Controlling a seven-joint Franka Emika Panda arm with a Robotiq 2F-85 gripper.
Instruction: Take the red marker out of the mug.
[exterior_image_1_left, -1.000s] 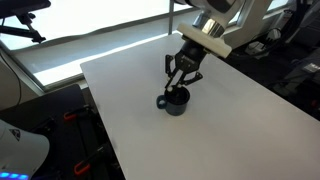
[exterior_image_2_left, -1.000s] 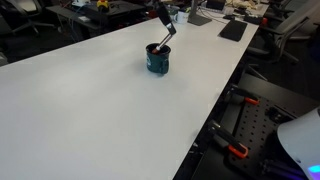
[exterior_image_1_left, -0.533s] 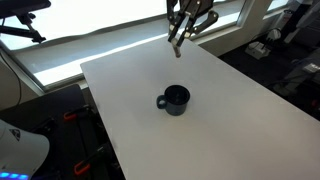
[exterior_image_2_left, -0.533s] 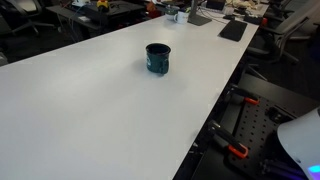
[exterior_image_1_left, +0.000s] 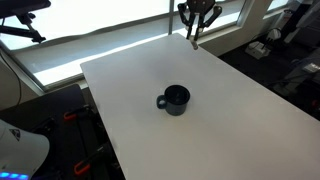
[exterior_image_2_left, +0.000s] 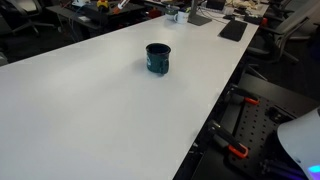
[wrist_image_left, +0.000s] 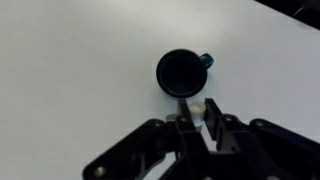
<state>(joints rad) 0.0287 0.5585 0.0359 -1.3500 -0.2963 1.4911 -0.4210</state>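
Observation:
The dark mug (exterior_image_1_left: 175, 100) stands on the white table (exterior_image_1_left: 230, 110); it also shows in an exterior view (exterior_image_2_left: 158, 58) and from above in the wrist view (wrist_image_left: 182, 72), with its handle to the right. No marker shows in it. My gripper (exterior_image_1_left: 195, 22) is high above the table's far edge, well away from the mug. It is shut on the red marker (exterior_image_1_left: 191, 34), which hangs below the fingers. In the wrist view the marker's pale end (wrist_image_left: 196, 104) sits between the black fingers (wrist_image_left: 197, 112). The gripper is out of view in an exterior view.
The table's far edge borders a window ledge (exterior_image_1_left: 100, 45). Desks with clutter (exterior_image_2_left: 200, 15) stand beyond the table. Black equipment with red-orange clamps (exterior_image_2_left: 235, 150) sits below the table's side edge.
My gripper has risen from the mug with the marker in it and moved up toward the far edge. The mug has stayed in place.

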